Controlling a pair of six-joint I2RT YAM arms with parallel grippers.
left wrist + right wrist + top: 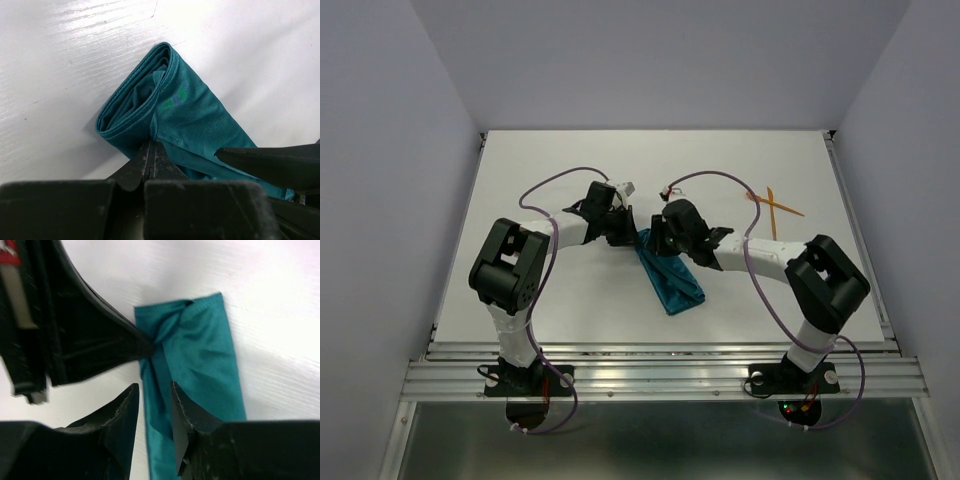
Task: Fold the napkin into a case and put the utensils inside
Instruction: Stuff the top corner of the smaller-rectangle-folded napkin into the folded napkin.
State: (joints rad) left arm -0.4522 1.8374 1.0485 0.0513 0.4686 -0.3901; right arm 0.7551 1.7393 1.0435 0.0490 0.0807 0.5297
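Napkin (675,285), one folded strip at table (550,170) centre, is clamped at its partly hidden eleven-o'clock end by the left gripper (152,150); the right gripper (155,400) is parted. Two utensils (772,205) are crossed at two o'clock.

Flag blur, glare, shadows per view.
Top external: even light, sharp, faint shadows on the table. Left wrist: glare streaks on the table upper left; napkin sharp, left pincer dark and defocused. Right wrist: left pincer blurred, right pincer soft, napkin fairly crisp.

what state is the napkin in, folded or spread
Folded: the napkin is a narrow strip, with layered doubled edges at its end.
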